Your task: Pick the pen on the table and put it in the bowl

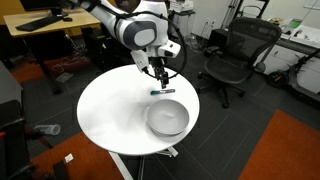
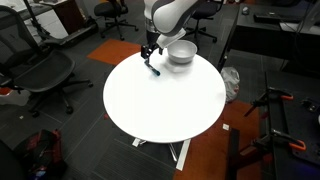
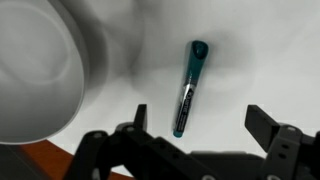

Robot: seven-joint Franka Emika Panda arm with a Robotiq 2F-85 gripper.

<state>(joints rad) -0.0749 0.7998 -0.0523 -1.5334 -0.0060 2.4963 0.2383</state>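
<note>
pen (image 3: 188,88) flat beneath spread pincer (image 3: 200,118)

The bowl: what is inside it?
The bowl looks empty inside; its rim hides the near inner wall. The pen lies outside, on the table.

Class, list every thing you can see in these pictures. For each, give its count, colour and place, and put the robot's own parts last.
table: one, white, round, in the middle of the room.
bowl: one, white to light grey, on the table near its edge.
pen: one, teal and dark, lying flat on the table beside the bowl, not touching it.
office chairs: several, black, around the table.
wooden desk: one, light brown, beyond the table.
robot arm: one, white, reaching over the table.
gripper: one, black, open, over the pen.
</note>
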